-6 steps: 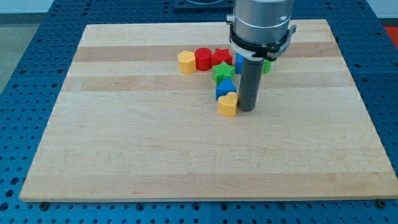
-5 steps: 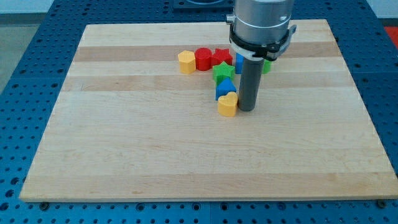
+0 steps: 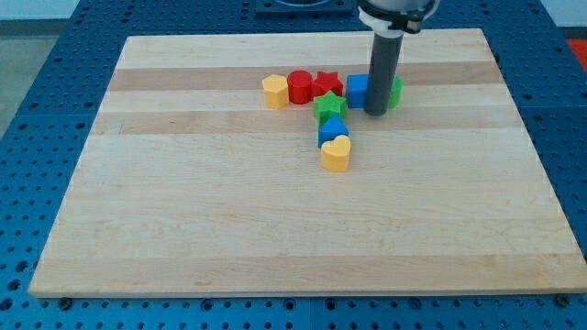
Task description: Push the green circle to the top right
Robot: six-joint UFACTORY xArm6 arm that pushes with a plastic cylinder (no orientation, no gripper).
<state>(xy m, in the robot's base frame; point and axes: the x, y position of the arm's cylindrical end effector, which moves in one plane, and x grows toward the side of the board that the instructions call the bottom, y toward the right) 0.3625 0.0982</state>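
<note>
The green circle (image 3: 395, 92) lies near the board's top centre-right, mostly hidden behind my rod. My tip (image 3: 376, 113) rests on the board just at the circle's lower left edge, between it and a blue block (image 3: 357, 90). To the view's left sit a red star (image 3: 327, 84), a red circle (image 3: 300, 86) and a yellow hexagon (image 3: 273, 91). Below them lie a green star (image 3: 330, 107), a blue block (image 3: 332, 130) and a yellow heart (image 3: 337, 153).
The wooden board (image 3: 183, 211) lies on a blue perforated table. Its top right corner (image 3: 479, 35) is up and to the right of the green circle.
My rod has moved up and slightly right, from beside the yellow heart to the green circle's lower left edge. The blocks have not visibly moved.
</note>
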